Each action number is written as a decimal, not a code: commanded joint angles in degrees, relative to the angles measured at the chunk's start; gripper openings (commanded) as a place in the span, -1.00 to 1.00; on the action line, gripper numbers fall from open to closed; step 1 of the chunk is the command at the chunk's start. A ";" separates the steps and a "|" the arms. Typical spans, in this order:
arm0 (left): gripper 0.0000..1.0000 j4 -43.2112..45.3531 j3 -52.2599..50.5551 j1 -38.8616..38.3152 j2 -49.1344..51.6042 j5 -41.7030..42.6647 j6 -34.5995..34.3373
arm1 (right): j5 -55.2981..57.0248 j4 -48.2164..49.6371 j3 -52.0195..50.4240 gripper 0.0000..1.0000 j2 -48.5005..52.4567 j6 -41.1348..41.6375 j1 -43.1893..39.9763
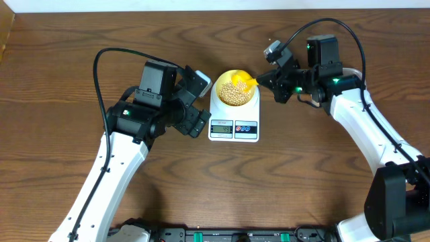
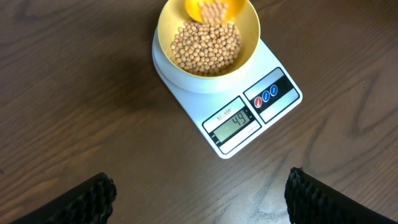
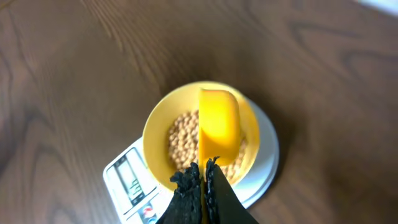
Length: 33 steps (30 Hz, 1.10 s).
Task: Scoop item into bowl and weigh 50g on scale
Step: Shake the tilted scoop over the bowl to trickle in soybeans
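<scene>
Left gripper [image 1: 201, 102]: open, jaws spread wide and holding nothing. It sits just left of the scale, apart from it. In the left wrist view [image 2: 202, 190] only the two dark tips show, at the bottom corners, with bare table between them.
Right gripper [image 1: 272, 82]: clamped on the scoop handle, jaws pressed together around it in the right wrist view [image 3: 203, 183]. It is to the right of the bowl, at the far side of the scale.
Table [image 1: 67, 67]: dark brown wood grain.
Scale [image 1: 234, 128]: white, in the middle of the table between the two arms, display edge nearest [image 2: 277, 115].
Display [image 2: 238, 119]: on the near edge, left half. It reads 49.
Buttons [image 2: 266, 95]: a small red and blue row on a dark strip, right of the display.
Bowl [image 1: 224, 79]: pale yellow, upright on the far part of the scale [image 2: 163, 31] [image 3: 152, 134].
Beans [image 1: 234, 93]: a tan heap covering the bowl's floor, well below the rim [image 2: 205, 46] [image 3: 183, 140].
Scoop [image 1: 245, 81]: bright yellow, head over the bowl's far-right side, handle running right into the gripper [image 3: 219, 121]. The left wrist view shows a few beans in the head [image 2: 213, 7]. Whether it touches the rim, cannot tell.
</scene>
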 commanded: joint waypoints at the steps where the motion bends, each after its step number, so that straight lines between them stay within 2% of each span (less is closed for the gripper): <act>1: 0.78 -0.13 -0.81 0.02 -0.37 0.90 0.96 | -1.84 0.63 -0.04 -0.98 0.26 -2.67 0.46; 28: 0.78 -0.13 -0.81 0.02 -0.37 0.90 0.96 | -1.38 1.05 -0.04 -0.98 0.42 -2.67 0.76; 33: 0.78 -0.13 -0.81 0.02 -0.37 0.90 0.96 | -1.42 0.94 -0.04 -0.98 0.42 0.07 0.81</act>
